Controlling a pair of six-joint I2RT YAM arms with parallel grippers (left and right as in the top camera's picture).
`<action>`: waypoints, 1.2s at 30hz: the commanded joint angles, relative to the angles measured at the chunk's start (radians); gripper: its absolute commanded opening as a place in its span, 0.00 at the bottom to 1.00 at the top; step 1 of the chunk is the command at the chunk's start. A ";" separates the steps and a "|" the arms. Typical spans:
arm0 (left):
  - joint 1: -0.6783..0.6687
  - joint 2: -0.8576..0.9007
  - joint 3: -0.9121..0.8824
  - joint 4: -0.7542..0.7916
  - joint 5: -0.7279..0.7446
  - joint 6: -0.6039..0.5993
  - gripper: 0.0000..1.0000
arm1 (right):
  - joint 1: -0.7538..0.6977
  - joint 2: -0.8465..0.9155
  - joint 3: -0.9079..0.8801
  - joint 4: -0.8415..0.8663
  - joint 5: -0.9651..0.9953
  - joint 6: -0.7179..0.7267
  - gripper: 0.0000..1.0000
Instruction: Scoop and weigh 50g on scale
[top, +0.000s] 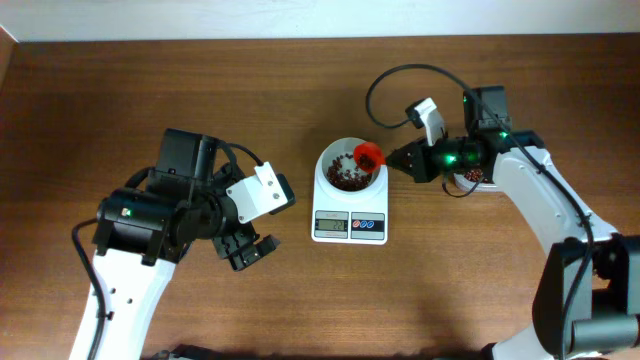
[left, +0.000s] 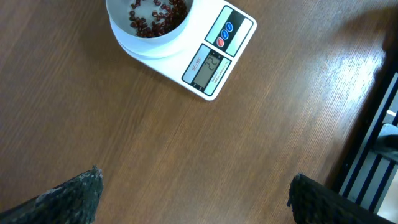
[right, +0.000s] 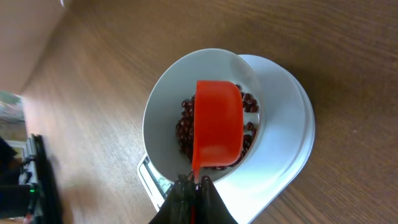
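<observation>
While the left gripper (top: 248, 252) is hanging wide open and empty, the right gripper (right: 194, 194) is clamping an orange-red scoop (right: 216, 124) over beans (right: 185, 127) lying in the white bowl (right: 163, 102) on the scale (top: 350, 227).

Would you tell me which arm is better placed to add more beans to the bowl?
Right. The right gripper is shut on the red scoop over the bowl; the left gripper hangs open and empty beside the scale.
</observation>
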 joint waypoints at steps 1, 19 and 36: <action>0.003 0.004 0.007 0.001 0.018 0.016 0.99 | 0.052 -0.074 0.024 0.000 0.112 -0.021 0.04; 0.003 0.004 0.007 0.001 0.018 0.016 0.99 | 0.159 -0.115 0.024 0.012 0.313 -0.051 0.04; 0.003 0.004 0.007 0.001 0.018 0.016 0.99 | 0.204 -0.128 0.040 0.012 0.414 -0.039 0.04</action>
